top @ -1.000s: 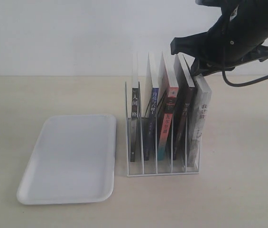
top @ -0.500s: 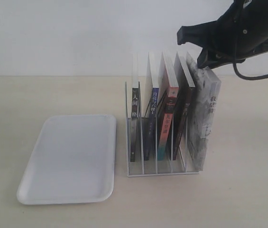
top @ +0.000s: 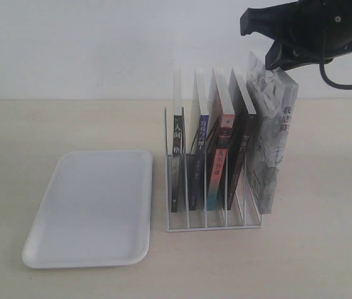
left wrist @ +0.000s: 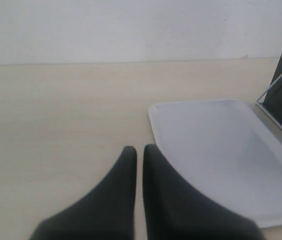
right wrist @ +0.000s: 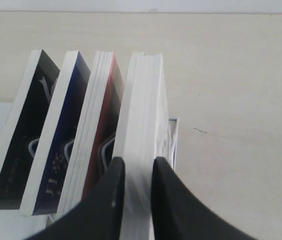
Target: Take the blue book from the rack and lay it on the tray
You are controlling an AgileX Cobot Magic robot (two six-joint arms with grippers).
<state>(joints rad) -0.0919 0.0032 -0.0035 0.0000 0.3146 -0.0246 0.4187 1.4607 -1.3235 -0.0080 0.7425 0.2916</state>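
The blue book [top: 202, 134] stands in the second slot from the left of the white wire rack [top: 213, 225], its blue cover edge showing in the right wrist view [right wrist: 63, 125]. My right gripper [top: 274, 65] is not on it. It is shut on the top of a grey-and-white book [top: 274, 143] at the rack's right end, which hangs partly raised; the fingers [right wrist: 112, 200] clamp its white page block [right wrist: 143, 115]. The white tray [top: 88, 208] lies flat left of the rack. My left gripper [left wrist: 139, 148] hovers shut and empty beside the tray [left wrist: 215, 145].
Other books stay in the rack: a black-spined one [top: 176, 143] at the far left, a red-and-teal one [top: 220, 156] and a dark one [top: 243, 149]. A white wall rises behind the tan table [top: 325, 249].
My right gripper has risen and drifted right, drawing the grey-and-white book upward out of its end slot. The blue book, tray and rack have not moved.
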